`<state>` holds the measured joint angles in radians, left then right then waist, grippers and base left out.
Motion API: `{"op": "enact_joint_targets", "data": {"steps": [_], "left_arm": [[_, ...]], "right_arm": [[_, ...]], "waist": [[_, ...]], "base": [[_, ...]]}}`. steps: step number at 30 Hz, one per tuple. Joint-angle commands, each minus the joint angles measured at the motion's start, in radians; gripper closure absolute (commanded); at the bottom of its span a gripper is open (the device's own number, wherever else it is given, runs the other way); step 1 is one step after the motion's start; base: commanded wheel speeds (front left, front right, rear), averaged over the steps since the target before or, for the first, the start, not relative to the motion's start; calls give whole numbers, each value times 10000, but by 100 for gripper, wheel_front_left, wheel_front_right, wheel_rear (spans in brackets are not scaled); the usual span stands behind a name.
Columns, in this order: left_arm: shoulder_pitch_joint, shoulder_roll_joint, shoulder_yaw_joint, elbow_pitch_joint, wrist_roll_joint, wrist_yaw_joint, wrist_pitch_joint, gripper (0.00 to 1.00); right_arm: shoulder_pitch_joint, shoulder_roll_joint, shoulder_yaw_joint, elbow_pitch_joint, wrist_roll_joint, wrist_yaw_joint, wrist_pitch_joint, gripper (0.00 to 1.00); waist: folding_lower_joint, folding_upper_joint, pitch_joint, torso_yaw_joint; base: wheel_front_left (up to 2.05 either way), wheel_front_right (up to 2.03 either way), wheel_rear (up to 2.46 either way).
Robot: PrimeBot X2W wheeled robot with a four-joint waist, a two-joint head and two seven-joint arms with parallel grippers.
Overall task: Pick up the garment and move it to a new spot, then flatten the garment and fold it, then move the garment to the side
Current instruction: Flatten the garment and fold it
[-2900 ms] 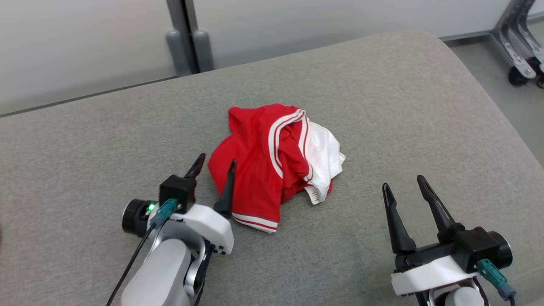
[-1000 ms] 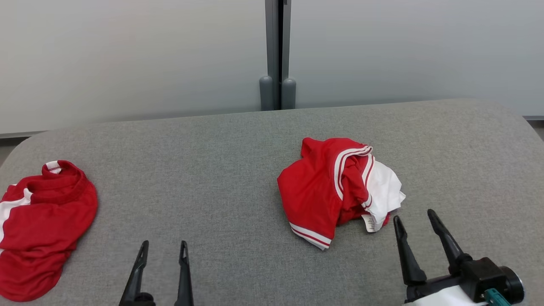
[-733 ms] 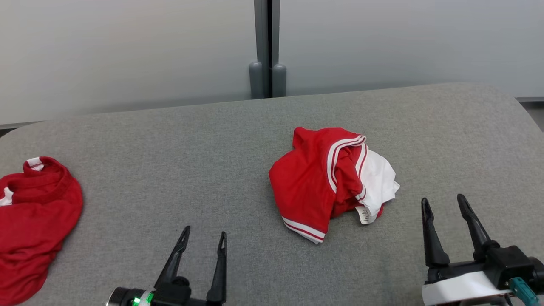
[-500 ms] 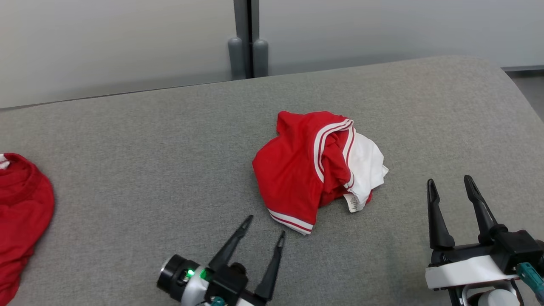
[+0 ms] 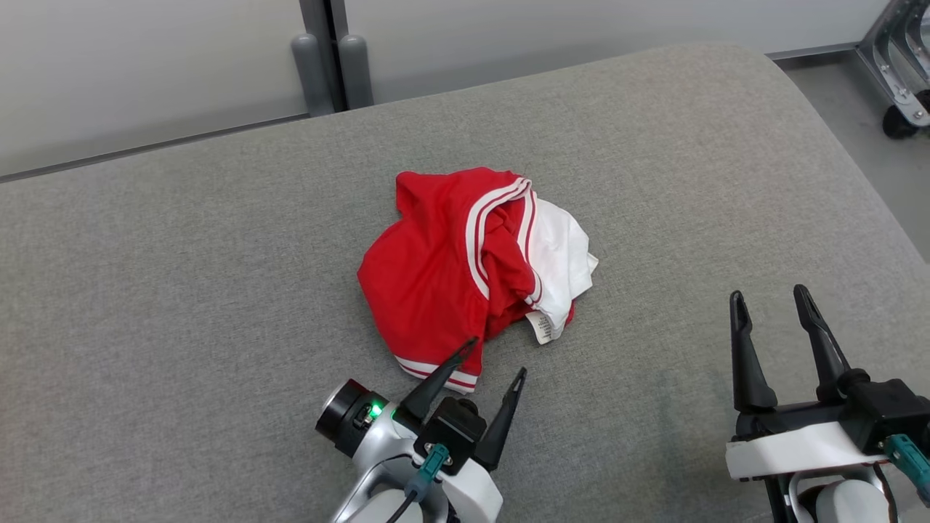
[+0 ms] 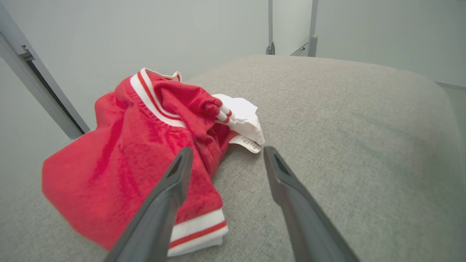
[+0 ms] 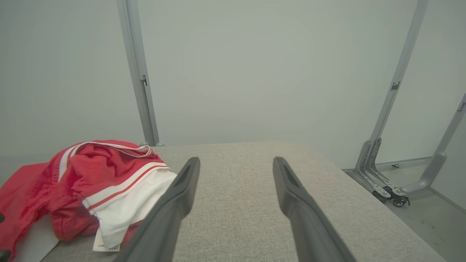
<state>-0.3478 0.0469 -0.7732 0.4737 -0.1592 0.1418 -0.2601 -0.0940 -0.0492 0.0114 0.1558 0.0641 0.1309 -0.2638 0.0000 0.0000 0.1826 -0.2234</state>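
The garment (image 5: 465,265) is a crumpled red and white piece with striped trim, lying mid-surface on the grey cushion (image 5: 182,276). My left gripper (image 5: 498,356) stands open just at its near hem, one fingertip over the striped edge, holding nothing. In the left wrist view the garment (image 6: 134,153) lies ahead and to the left of my left gripper (image 6: 225,154). My right gripper (image 5: 769,298) is open to the garment's right, apart from it. From the right wrist the garment (image 7: 91,178) sits left of my right gripper (image 7: 235,160), its white label low.
The cushion's rounded right edge (image 5: 857,181) drops to the floor, where a metal frame on castors (image 5: 897,87) stands. A grey wall with a vertical post (image 5: 327,65) runs behind the cushion's far edge.
The head camera has swung right, so a second red garment at the left has left the picture. My left gripper has come up to the garment's near hem. The right gripper holds about the same pose.
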Motion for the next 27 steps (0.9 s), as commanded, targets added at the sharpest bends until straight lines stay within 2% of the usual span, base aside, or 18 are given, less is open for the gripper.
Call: {"op": "enact_joint_targets", "data": {"steps": [1,7,13,14,15,16,22,23,24,25,27], "left_arm": [[-194,61,-56,158,-71,197,-34,0],[-846,56,-455,1062,-463,1112,-46,0],[-1347,58,-694,1610,-739,1625,-52,0],[-1413,58,-690,1684,-813,1687,-54,40],[-1468,58,-711,1775,-854,1733,-56,89],[-1521,59,-725,1873,-918,1756,-57,100],[-1817,50,-657,1934,-1144,1693,-62,100],[-1840,51,-626,1841,-1154,1596,-62,100],[-1843,51,-529,1502,-1396,1297,-63,100],[-1843,51,-529,1502,-1396,1297,-63,100],[-1905,51,-387,1057,-1917,798,-63,100]], "right_arm": [[-113,-23,3,30,59,-5,-13,0],[-152,-21,-60,5,118,-3,-13,0],[-225,-21,-63,42,182,-3,-13,0],[-254,-21,-39,50,200,-3,-13,0],[-276,-23,-18,48,205,-3,-13,0],[-289,-21,-3,50,221,-3,-13,0],[-304,-23,1,74,310,-3,-13,0],[-279,-23,-4,89,305,-3,-13,0],[-212,-23,-4,112,334,-3,-13,0],[-212,-23,-4,112,334,-3,-13,0],[-152,-24,2,129,394,-3,-13,0]], "waist": [[0,0,85,-124],[0,0,251,-262],[0,0,374,-248],[0,0,386,-246],[0,0,400,-244],[0,0,407,-241],[0,0,314,-239],[0,0,266,-241],[0,0,147,-260],[0,0,147,-260],[0,0,7,-295]], "base": [[0,0,0],[0,0,0],[0,0,0],[0,0,0],[0,0,0],[0,0,0],[0,0,0],[0,0,0],[0,0,0],[0,0,0],[0,0,0]]}}
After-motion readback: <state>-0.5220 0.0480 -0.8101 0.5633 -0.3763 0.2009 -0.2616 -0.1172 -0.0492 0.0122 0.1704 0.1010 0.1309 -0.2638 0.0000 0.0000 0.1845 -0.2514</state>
